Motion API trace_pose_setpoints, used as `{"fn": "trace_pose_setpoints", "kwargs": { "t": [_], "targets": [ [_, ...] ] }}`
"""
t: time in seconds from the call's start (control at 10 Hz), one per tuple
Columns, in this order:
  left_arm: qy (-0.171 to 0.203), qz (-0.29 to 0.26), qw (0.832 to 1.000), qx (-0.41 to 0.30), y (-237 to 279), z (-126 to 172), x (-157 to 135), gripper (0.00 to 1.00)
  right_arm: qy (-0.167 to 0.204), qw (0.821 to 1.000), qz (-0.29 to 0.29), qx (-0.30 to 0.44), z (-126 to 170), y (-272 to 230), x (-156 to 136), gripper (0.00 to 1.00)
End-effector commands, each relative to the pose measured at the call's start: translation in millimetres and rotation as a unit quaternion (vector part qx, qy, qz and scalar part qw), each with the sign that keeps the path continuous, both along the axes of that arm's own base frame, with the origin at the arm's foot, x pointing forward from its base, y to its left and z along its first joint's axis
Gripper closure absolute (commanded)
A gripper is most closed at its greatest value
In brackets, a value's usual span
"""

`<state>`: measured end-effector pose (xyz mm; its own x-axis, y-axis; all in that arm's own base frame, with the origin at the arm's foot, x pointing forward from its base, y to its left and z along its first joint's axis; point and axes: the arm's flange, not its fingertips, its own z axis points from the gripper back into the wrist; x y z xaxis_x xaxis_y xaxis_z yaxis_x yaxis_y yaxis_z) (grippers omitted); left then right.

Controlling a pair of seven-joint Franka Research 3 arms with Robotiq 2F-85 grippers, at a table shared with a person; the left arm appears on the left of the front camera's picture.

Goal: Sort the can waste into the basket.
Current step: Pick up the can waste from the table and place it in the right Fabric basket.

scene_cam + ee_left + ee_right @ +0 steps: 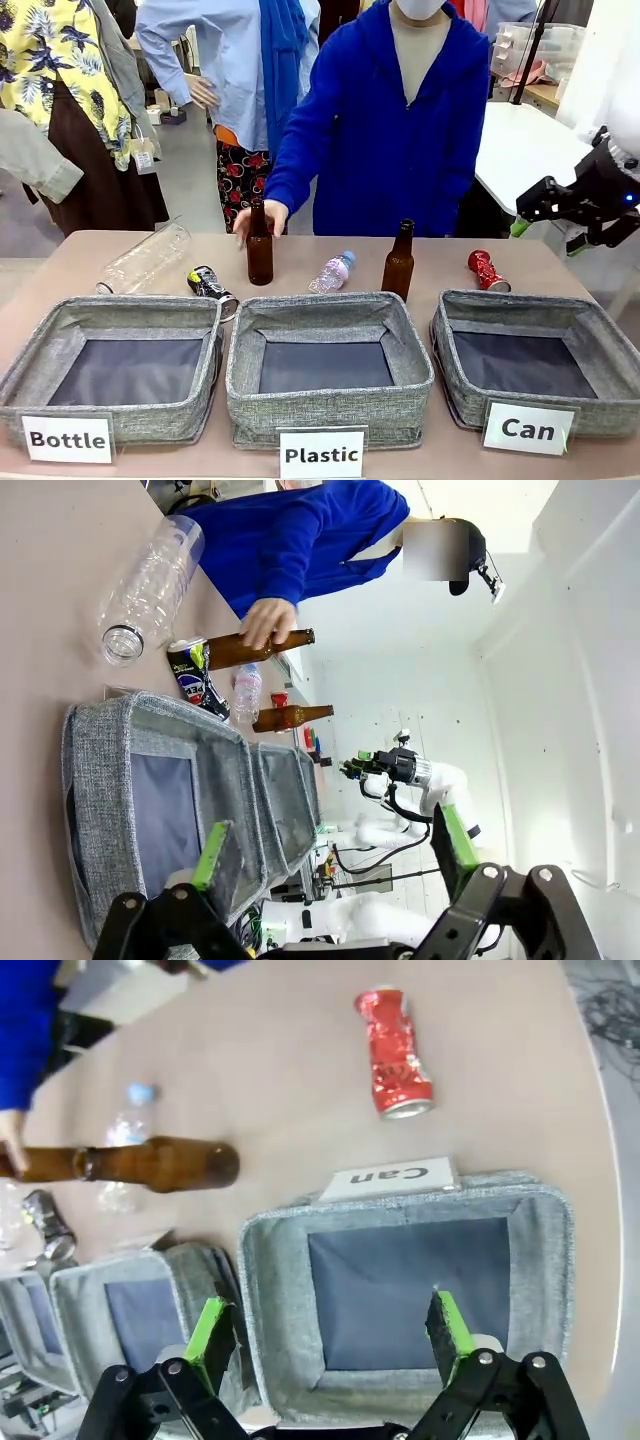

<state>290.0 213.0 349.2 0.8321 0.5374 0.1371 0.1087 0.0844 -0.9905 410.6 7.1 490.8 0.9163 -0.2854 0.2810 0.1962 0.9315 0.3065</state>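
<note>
A crushed red can (pixel 487 270) lies on its side on the table behind the grey basket (pixel 520 305) carded "Can". A crushed black can (pixel 210 286) lies at the left, behind the gap between the other two baskets. My right gripper (pixel 548 237) hangs open in the air at the right, above and beyond the "Can" basket. From its wrist, the right gripper (pixel 331 1328) spreads over the basket (pixel 270 1290), with the red can (pixel 395 1052) beyond the card and the black can (pixel 48 1225) far off. My left gripper (pixel 332 848) is open, empty, with the black can (pixel 197 675) ahead.
The person's hand holds an upright brown bottle (pixel 259 245); a second brown bottle (pixel 399 262) stands mid-table. A small plastic bottle (pixel 332 272) and a large clear one (pixel 145 260) lie on their sides. Baskets marked "Bottle" (pixel 110 310) and "Plastic" (pixel 325 305) sit left and centre.
</note>
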Motion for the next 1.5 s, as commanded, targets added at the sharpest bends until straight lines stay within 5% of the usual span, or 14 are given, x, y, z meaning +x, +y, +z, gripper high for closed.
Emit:
{"fn": "trace_pose_setpoints", "kwargs": {
  "t": [0.0,0.2,0.5,0.6,1.1,1.4],
  "targets": [
    [-0.008,-0.006,1.0,0.0,-0.2,0.3,-2.9,0.0,-0.007,1.0,0.003,0.026,2.0,-12.9,-6.6,0.0],
    [-0.008,-0.006,1.0,0.0,-0.2,0.3,-2.9,0.0,-0.016,0.999,0.005,-0.044,0.8,13.9,0.1,0.0],
    [-0.008,-0.006,1.0,0.0,-0.2,0.3,-2.9,0.0,-0.006,0.995,0.019,-0.101,-14.4,31.3,75.6,0.0],
    [-0.008,-0.006,1.0,0.0,-0.2,0.3,-2.9,0.0,0.028,0.994,0.015,-0.106,-32.5,29.3,103.0,0.0],
    [0.0,0.0,1.0,0.0,0.2,-0.2,-0.2,0.0,0.082,0.986,0.042,-0.136,-134.7,13.4,176.9,0.0],
    [-0.071,-0.024,0.996,-0.044,34.3,64.3,-71.5,0.0,0.053,0.987,0.042,-0.148,-176.7,10.9,198.4,0.0]
  ]
}}
